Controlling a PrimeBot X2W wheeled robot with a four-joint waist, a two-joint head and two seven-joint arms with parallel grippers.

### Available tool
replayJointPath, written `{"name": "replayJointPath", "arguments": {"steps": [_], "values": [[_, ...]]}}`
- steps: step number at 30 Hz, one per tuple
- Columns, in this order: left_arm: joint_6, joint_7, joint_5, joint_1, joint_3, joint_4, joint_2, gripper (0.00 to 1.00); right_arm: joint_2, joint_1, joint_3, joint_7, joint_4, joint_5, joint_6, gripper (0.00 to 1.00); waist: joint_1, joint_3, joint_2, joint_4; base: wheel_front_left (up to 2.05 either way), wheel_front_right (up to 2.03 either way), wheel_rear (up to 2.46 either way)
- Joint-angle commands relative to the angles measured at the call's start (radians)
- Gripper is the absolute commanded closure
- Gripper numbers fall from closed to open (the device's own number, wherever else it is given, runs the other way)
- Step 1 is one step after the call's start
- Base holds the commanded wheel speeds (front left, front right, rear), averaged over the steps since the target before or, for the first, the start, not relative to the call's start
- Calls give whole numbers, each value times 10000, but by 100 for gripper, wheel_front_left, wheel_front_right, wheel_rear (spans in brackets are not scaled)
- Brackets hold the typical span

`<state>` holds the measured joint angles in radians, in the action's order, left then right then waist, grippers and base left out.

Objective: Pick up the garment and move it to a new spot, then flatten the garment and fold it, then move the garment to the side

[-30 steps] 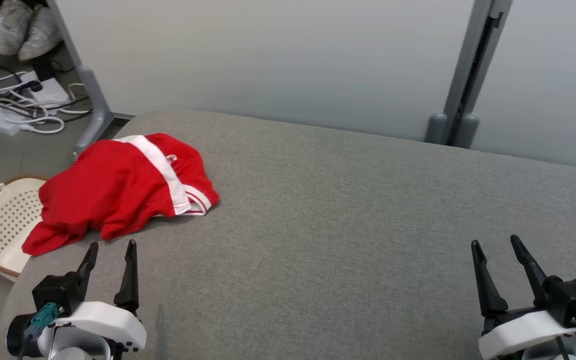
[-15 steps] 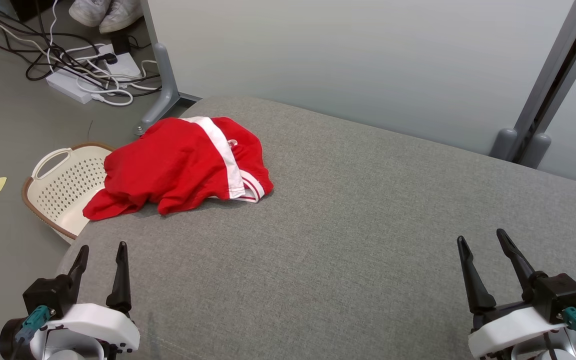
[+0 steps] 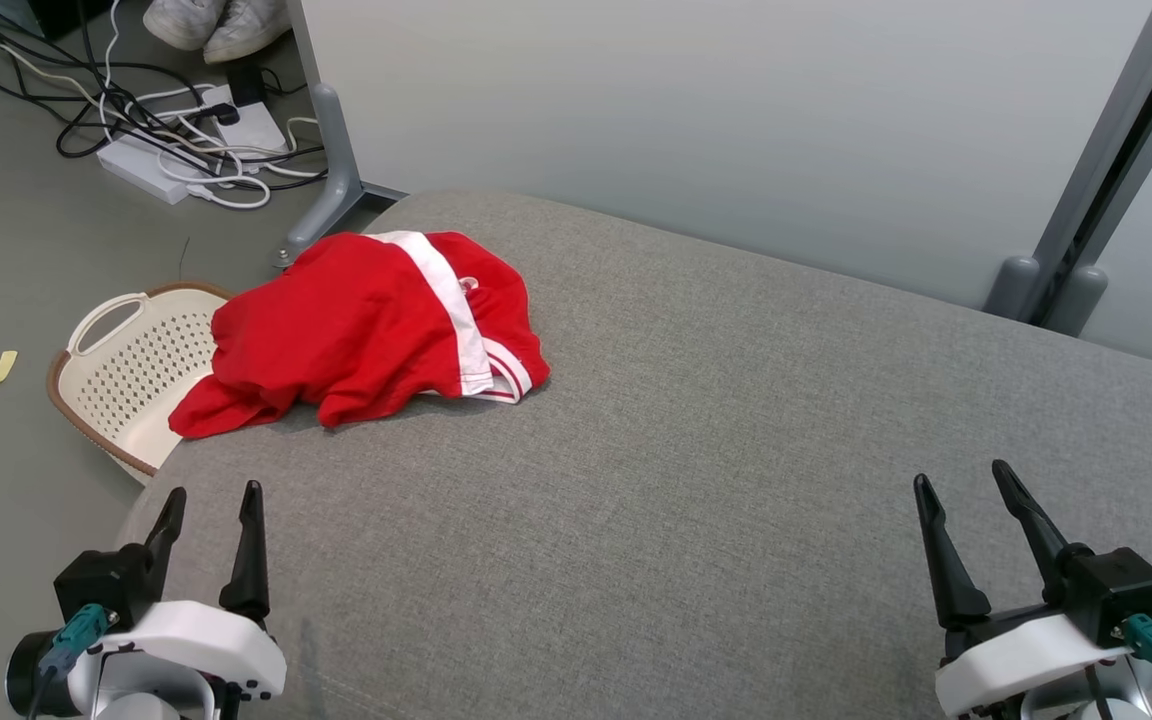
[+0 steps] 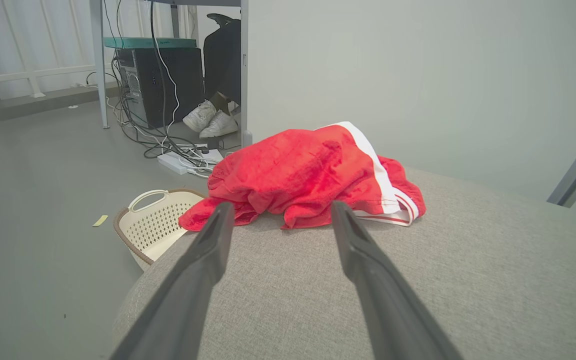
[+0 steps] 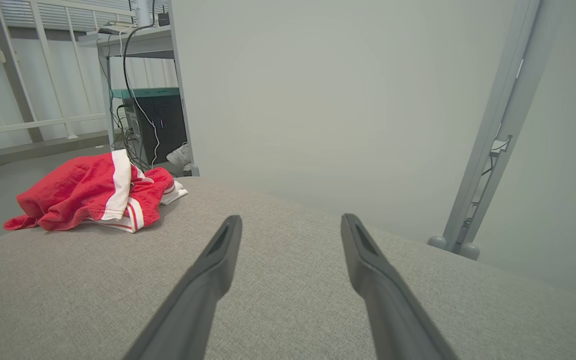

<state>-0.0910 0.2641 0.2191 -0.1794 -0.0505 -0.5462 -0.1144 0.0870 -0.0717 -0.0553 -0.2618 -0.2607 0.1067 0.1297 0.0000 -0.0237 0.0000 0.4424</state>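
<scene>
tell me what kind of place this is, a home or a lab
Most likely a lab or office test area, not a home: a plain partition on metal feet, a computer tower under a desk, and loose cables with a power strip on the bare floor.

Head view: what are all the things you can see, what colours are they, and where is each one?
garment: one, red with a white stripe, crumpled at the padded surface's far left
padded surface: one, grey, across the middle
basket: one, cream with a brown rim, on the floor by the surface's left edge
shoes: two, white, floor at top left
cables: a tangle, black and white, floor at top left
scrap: one, yellow, floor at far left
posts: two, grey, against the pale wall
left gripper: one, dark fingers, open, lower left
right gripper: one, dark fingers, open, lower right
</scene>
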Motion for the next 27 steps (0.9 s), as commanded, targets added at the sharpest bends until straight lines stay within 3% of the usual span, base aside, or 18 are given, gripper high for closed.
{"name": "replayJointPath", "arguments": {"steps": [1, 9, 22, 27], "values": [[81, -7, 19, -215, -1, -10, -57, 0, 13, -72, -1, -55, 12, 35, 19, 0, 0, 11, 0, -18, 0, 0, 0], [180, -24, 52, -854, 110, -100, -60, 0, 67, -185, -79, -56, 76, 96, 19, 0, 0, 359, 0, -413, 0, 0, 0], [17, -437, 648, -3270, -1, -865, -215, 0, 687, -949, -405, 12, 281, 242, 19, 0, 0, 2276, 0, -1539, 0, 0, 0], [60, -1156, 668, -4250, 103, -1691, -444, 0, 875, -1324, -585, 27, 375, 329, 19, 0, 0, 3058, 0, -1941, 0, 0, 0]]}}
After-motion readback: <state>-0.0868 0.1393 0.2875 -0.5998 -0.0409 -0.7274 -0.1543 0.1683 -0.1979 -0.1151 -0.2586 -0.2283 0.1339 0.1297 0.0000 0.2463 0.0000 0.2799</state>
